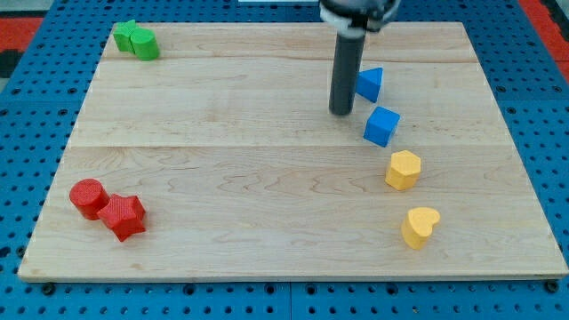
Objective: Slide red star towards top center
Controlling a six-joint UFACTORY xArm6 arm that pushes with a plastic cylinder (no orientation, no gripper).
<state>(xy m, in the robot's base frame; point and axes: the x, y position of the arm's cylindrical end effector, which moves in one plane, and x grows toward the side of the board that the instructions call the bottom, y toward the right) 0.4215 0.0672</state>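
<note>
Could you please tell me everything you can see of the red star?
The red star is a small, matte, plastic-looking block with blunt points, lying flat near the board's bottom-left corner. Its top-left side touches the red cylinder; nothing else is near. My tip is far off toward the view's top right, beside the blue blocks, so the star is untouched.

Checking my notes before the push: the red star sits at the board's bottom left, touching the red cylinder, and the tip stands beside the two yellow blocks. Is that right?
One slip: in the camera view my tip stands beside the blue blocks, not the yellow ones. The red star does sit at bottom left, touching the red cylinder.
</note>
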